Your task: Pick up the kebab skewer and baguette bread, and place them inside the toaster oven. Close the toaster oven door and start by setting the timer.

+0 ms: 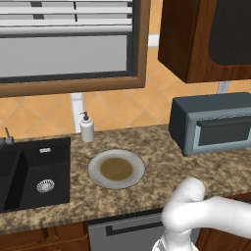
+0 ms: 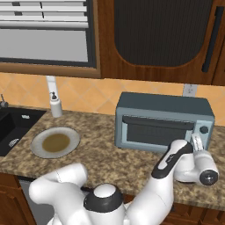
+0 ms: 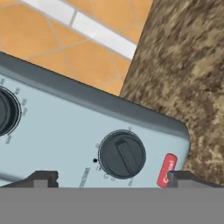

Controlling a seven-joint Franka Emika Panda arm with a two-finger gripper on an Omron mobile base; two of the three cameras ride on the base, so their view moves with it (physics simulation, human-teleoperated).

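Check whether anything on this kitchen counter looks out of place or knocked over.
Nothing stands out. The plate sits flat on the counter, bare of food. The soap bottle stands upright by the sink. The toaster oven sits square with its door shut, and the open claw faces a dial.

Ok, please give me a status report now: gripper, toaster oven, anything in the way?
Gripper open, tips either side of a dark knob. Toaster oven, door shut. Plate bare. Nothing between tips and knob.
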